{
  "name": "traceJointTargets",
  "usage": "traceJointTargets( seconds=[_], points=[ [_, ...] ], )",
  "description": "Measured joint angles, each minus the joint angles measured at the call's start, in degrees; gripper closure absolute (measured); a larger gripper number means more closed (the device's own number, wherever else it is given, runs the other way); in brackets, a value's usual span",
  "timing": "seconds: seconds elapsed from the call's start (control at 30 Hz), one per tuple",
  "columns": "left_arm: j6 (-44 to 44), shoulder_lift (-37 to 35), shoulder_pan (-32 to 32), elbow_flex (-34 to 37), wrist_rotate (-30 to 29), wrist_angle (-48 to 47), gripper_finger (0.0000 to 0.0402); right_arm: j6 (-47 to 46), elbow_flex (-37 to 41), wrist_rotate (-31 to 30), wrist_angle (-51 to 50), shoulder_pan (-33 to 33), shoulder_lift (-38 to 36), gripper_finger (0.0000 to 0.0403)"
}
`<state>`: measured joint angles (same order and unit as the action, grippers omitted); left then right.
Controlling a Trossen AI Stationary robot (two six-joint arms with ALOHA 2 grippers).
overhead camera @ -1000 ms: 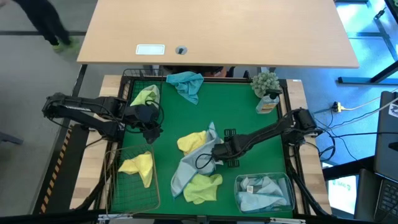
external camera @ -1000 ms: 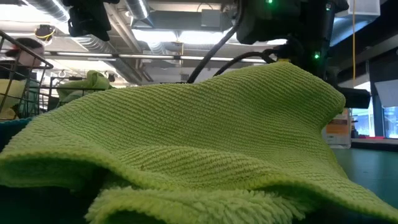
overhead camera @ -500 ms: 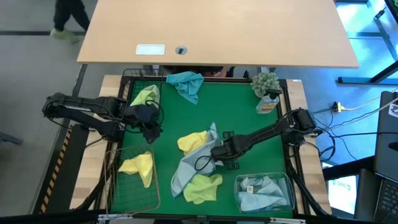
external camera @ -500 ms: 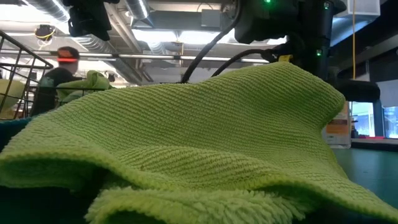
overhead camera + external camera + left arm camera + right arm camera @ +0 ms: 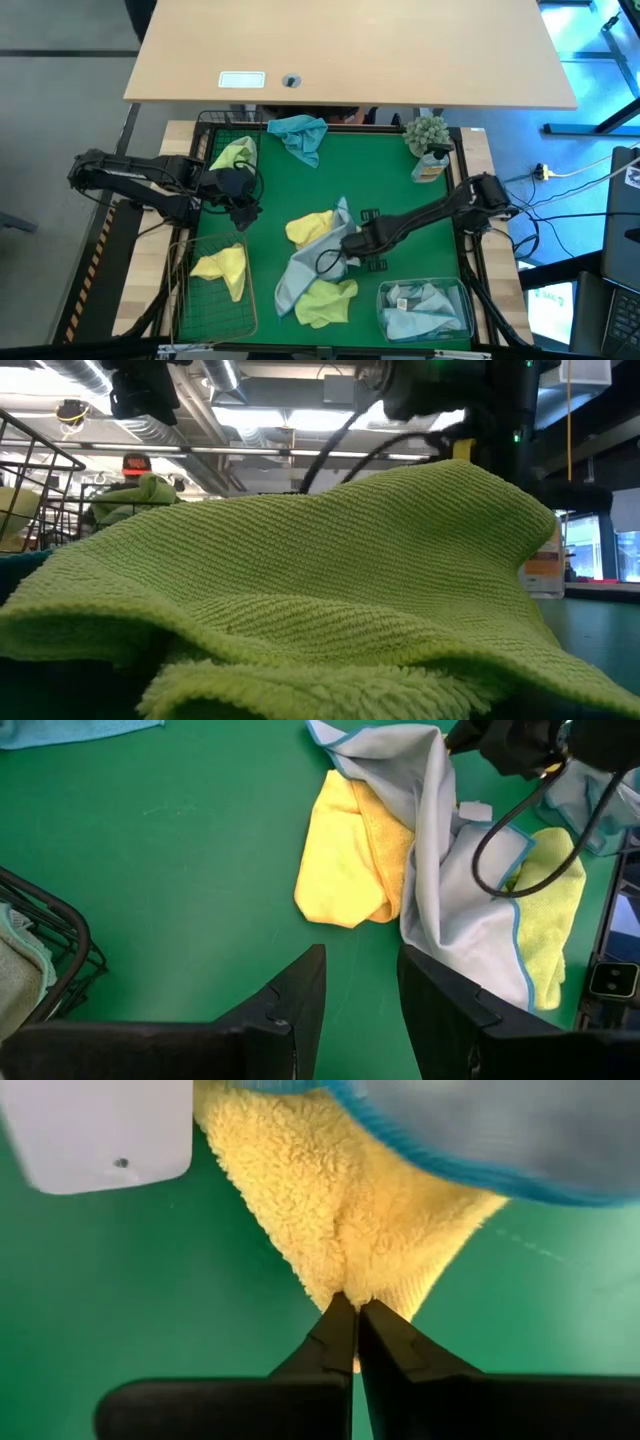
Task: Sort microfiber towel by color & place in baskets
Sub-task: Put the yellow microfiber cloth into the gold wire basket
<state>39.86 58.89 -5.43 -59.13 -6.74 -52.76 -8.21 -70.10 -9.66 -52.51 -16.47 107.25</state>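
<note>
Right claw (image 5: 352, 1308) clenched at mid-worktop, fingertips pinched on the edge of a yellow towel (image 5: 308, 229), which lies partly under a grey-blue towel (image 5: 300, 272) with a blue hem. Lime towel (image 5: 326, 301) just beside these, toward the near edge, filling most of the low view (image 5: 300, 590). White tag (image 5: 100, 1130) close by in the right wrist view.

Left claw (image 5: 358, 982) released, fingers apart with nothing between them, hovering over the green worktop (image 5: 390, 180) near its left edge, beside the black wire basket (image 5: 215, 140) in the far-left corner, which holds a lime-yellow towel (image 5: 236, 153). Tan wire basket (image 5: 188, 310) in the near-left corner with a yellow towel (image 5: 222, 267) draped inside. Clear plastic tub (image 5: 462, 300) in the near-right corner, holding grey-blue towels (image 5: 420, 310). Teal towel (image 5: 300, 135) lying at the far edge, touching the black basket's side. Potted plant (image 5: 428, 135) in the far-right corner.
</note>
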Motion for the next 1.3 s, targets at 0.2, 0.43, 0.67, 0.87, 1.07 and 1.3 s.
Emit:
traceJointTargets(
  seconds=[0.2,0.43,0.67,0.87,1.07,1.3],
  points=[
    [0.0,0.0,0.0,0.0,0.0,1.7,0.0282,0.0,-2.3,-0.9,-2.8,0.0,-5.2,0.0395],
    [-1.1,0.0,0.0,0.0,0.0,6.6,0.0282,0.1,-5.7,-8.1,-4.7,0.0,-13.9,0.0395],
    [-6.9,0.0,0.0,0.0,0.0,13.0,0.0282,0.8,-10.0,-16.0,-4.7,0.0,-21.7,0.0397],
    [-12.5,0.0,0.0,0.0,0.0,20.2,0.0282,3.8,-14.2,-21.6,-4.5,0.0,-25.9,0.04],
    [-20.0,1.0,0.0,0.0,0.0,28.4,0.0282,8.5,-20.3,-25.1,-4.3,0.0,-26.7,0.0398],
    [-28.8,5.9,0.0,0.0,0.0,36.5,0.0282,14.7,-25.5,-25.8,-0.9,0.0,-26.7,0.04]
  ],
)
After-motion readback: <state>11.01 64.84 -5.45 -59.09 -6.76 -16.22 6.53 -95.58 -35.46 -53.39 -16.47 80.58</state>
